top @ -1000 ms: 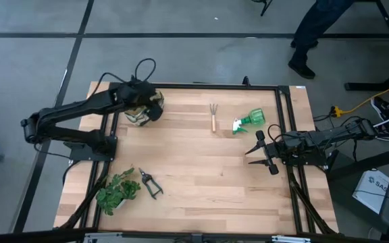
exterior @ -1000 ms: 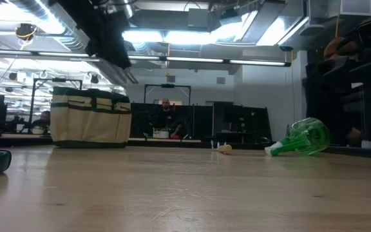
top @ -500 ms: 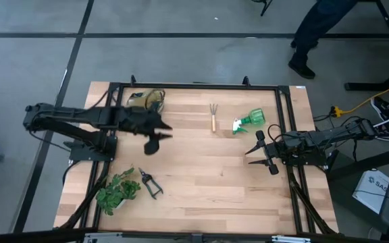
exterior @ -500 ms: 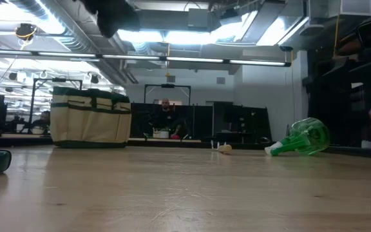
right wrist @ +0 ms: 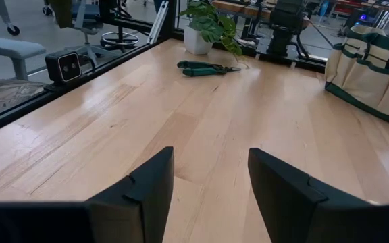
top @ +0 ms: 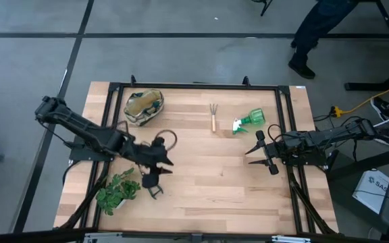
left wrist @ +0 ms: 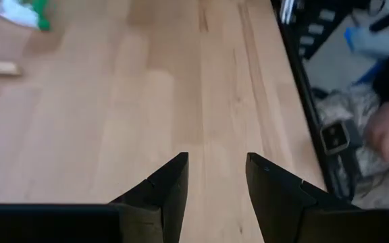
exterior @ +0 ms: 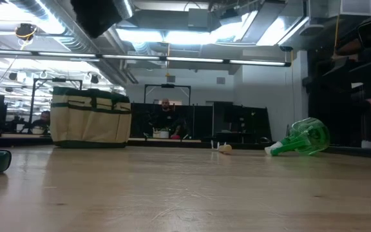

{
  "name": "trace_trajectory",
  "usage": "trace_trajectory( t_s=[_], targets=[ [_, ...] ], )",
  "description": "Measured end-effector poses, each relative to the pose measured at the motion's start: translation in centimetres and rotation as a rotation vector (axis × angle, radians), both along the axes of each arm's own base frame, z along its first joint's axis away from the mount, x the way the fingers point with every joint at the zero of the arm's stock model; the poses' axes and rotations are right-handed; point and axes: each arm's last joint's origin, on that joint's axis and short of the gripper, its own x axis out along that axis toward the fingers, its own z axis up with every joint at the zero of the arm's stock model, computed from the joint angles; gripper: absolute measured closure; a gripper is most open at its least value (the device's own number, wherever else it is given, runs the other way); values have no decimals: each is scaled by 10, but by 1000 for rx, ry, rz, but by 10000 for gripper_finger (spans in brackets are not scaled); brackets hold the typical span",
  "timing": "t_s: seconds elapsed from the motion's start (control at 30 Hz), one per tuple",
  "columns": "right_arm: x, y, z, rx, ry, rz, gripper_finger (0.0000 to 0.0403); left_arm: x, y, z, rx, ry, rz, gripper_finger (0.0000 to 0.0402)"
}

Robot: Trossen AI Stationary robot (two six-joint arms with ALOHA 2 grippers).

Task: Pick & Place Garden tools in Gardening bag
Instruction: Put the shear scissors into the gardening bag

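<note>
The left gripper [top: 159, 169], fingers spread and empty, hovers above the pruning shears [top: 151, 187] lying beside the potted plant [top: 117, 192] on the desk [top: 201, 182]. The gardening bag [top: 143, 106] stands at the far left corner; the hand rake [top: 213, 117] and spray bottle [top: 250, 121] lie apart. The right gripper [top: 259, 154] waits spread at the right edge.
</note>
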Motion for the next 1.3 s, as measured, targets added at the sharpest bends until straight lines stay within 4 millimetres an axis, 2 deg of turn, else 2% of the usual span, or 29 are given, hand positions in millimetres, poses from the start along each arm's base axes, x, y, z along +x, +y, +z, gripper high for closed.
trace_trajectory(
  t_s=[0.23,0.37,0.57,0.87,1.03,1.3],
  targets=[
    [0,0,0,0,0,0,210,7,-24,-26,84,86,-45,258],
    [0,0,0,0,0,0,210,9,-30,-39,156,131,-93,258],
    [0,0,0,0,0,0,210,14,-35,-52,171,177,-104,258],
    [0,0,0,0,0,0,210,13,-39,-56,177,200,-200,258],
    [0,0,0,0,0,0,210,8,-38,-59,136,276,-220,258],
    [0,0,0,0,0,0,210,-4,-39,-65,164,399,-249,258]
  ],
)
